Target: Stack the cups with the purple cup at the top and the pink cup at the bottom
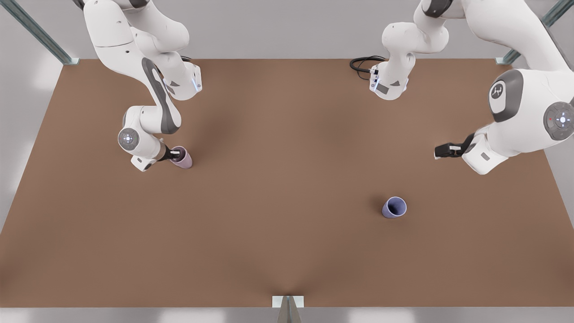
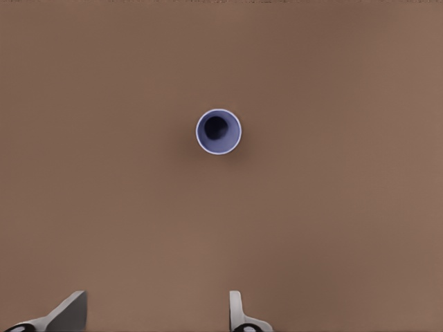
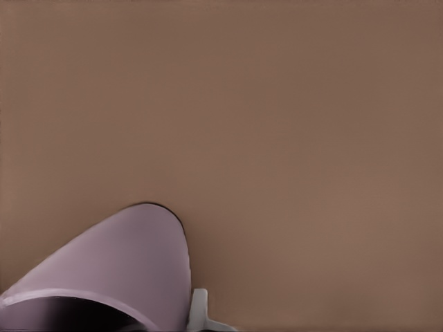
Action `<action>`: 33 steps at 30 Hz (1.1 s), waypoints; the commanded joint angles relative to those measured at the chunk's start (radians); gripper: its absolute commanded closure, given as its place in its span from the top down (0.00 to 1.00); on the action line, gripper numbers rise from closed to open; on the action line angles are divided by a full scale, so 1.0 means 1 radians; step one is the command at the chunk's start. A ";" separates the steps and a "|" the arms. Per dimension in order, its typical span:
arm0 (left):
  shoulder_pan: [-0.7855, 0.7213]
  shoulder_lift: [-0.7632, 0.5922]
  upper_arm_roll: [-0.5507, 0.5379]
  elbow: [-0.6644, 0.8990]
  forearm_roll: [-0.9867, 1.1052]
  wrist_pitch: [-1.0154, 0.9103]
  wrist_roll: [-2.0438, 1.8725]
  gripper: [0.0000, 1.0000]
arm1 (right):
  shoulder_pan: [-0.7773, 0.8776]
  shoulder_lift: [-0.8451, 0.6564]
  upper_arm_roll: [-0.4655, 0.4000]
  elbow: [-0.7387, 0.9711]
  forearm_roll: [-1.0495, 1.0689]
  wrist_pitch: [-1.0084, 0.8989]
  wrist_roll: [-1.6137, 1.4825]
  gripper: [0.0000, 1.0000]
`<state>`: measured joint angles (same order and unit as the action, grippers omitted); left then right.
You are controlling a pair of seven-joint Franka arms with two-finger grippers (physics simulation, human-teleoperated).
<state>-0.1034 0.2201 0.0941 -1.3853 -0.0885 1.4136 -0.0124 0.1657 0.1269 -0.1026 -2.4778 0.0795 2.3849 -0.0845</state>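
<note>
We find the pink cup (image 1: 181, 158) upright on the table (image 1: 278, 233) toward the front view's left, with the right gripper (image 1: 176, 154) at its rim, one finger (image 3: 199, 312) outside the wall; the purple cup (image 1: 394, 207) stands upright toward the front view's right, nearer the table's front edge, well apart from the pink cup; the left gripper (image 1: 437, 152) hangs behind the purple cup and farther right, fingers (image 2: 237, 308) spread, apart from it.
</note>
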 commanded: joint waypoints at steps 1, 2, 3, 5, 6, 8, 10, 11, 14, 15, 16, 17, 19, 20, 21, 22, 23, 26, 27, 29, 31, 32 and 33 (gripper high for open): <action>0.002 0.012 0.006 0.002 0.001 0.142 0.039 1.00 | 0.000 -0.001 0.000 0.000 0.003 0.000 -0.001 0.21; 0.002 0.010 0.006 0.000 0.001 0.140 0.029 1.00 | 0.000 -0.001 0.000 0.000 0.003 0.000 -0.001 0.21; 0.002 0.008 0.006 0.000 0.001 0.136 0.028 1.00 | 0.000 -0.001 0.000 0.000 0.003 -0.001 -0.001 0.21; 0.004 0.002 0.007 -0.001 0.001 0.122 0.023 1.00 | 0.000 -0.009 0.000 0.000 0.005 -0.006 -0.001 0.21; 0.004 0.002 0.007 -0.001 0.001 0.110 0.023 1.00 | 0.000 -0.020 0.000 0.002 0.005 -0.009 -0.005 0.21; 0.004 0.002 0.007 -0.001 0.000 0.094 0.023 1.00 | 0.000 -0.041 0.000 0.002 0.005 -0.018 -0.009 0.21; 0.004 0.005 0.007 -0.006 0.001 0.084 0.023 1.00 | 0.000 -0.076 0.000 0.007 0.005 -0.019 -0.009 0.21; 0.004 0.004 0.007 -0.005 0.001 0.081 0.022 1.00 | 0.000 -0.089 0.000 0.013 0.005 -0.021 -0.009 0.21; 0.002 0.001 0.007 0.000 0.001 0.082 0.023 1.00 | 0.077 -0.075 0.001 0.080 0.005 -0.036 0.005 0.21; 0.004 -0.002 0.006 0.000 0.001 0.082 0.023 1.00 | 0.104 -0.069 0.000 0.100 0.003 -0.038 0.034 0.21; 0.002 -0.004 0.004 0.002 0.003 0.082 0.023 1.00 | 0.141 -0.059 0.001 0.112 0.005 -0.038 0.083 0.21; 0.002 -0.001 0.003 0.000 0.003 0.082 0.022 1.00 | 0.173 -0.047 0.001 0.132 0.005 -0.038 0.130 0.21; 0.001 0.016 -0.004 -0.005 0.010 0.094 0.009 1.00 | 0.251 -0.023 0.001 0.174 0.005 -0.039 0.233 0.21; -0.016 0.053 -0.008 -0.005 0.012 0.097 0.009 1.00 | 0.271 -0.007 0.003 0.195 0.003 -0.039 0.273 0.21; -0.039 0.084 -0.010 0.000 0.013 0.099 0.008 1.00 | 0.299 0.011 0.003 0.223 0.005 -0.041 0.308 0.21; -0.055 0.105 -0.010 0.002 0.007 0.099 0.005 1.00 | 0.328 0.031 0.006 0.266 0.005 -0.065 0.365 0.21; -0.055 0.101 -0.013 -0.001 0.007 0.102 -0.027 1.00 | 0.368 0.062 0.007 0.319 0.005 -0.107 0.439 0.21; -0.121 0.056 -0.011 -0.170 0.058 0.398 -0.096 1.00 | 0.411 0.138 0.066 0.454 0.003 -0.156 0.620 0.21; -0.119 0.062 -0.013 -0.201 0.056 0.476 -0.098 1.00 | 0.434 0.168 0.080 0.497 0.003 -0.156 0.681 0.21; -0.122 0.134 -0.004 -0.186 0.055 0.558 -0.101 1.00 | 0.491 0.218 0.080 0.562 0.003 -0.156 0.742 0.21; -0.116 0.194 0.007 -0.164 0.064 0.544 -0.086 1.00 | 0.578 0.279 0.080 0.635 0.005 -0.156 0.844 0.21; -0.113 0.199 0.007 -0.170 0.066 0.541 -0.086 1.00 | 0.601 0.301 0.080 0.660 0.005 -0.154 0.882 0.21; -0.111 0.211 0.007 -0.172 0.066 0.548 -0.090 1.00 | 0.606 0.319 0.080 0.685 0.006 -0.153 0.920 0.21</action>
<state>-0.2132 0.4235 0.1003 -1.5558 -0.0316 1.8531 -0.0449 0.7641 0.4336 -0.0231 -1.8109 0.0904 2.2508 0.2846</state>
